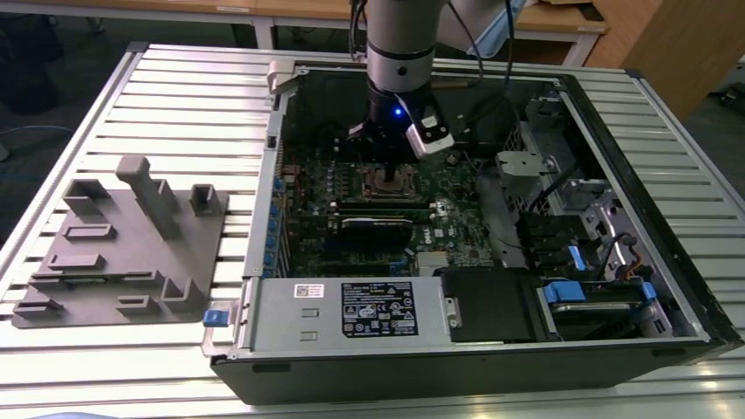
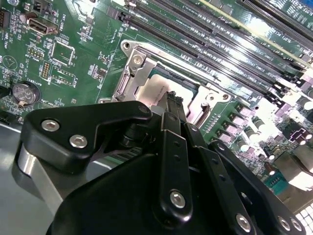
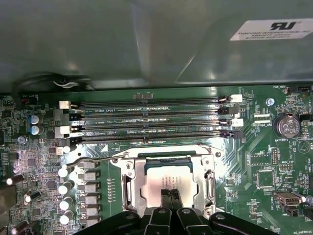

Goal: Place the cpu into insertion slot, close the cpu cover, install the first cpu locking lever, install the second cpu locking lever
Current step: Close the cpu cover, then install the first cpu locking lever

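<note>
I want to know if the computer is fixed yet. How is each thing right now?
cpu: lying flat inside its frame.
cpu cover: down around the cpu.
fingers: shut, tips over the cpu.
memory slots: one filled, the others empty.
computer case: side open.

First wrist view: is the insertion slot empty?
No, the silver-tan cpu lies in the insertion slot, under the fingers.

Table [image 1: 174, 87]: pale slatted metal, glare along near edge.
Desks [image 1: 163, 10]: wooden, along far side.
Floor [image 1: 47, 148]: dark grey.
</note>
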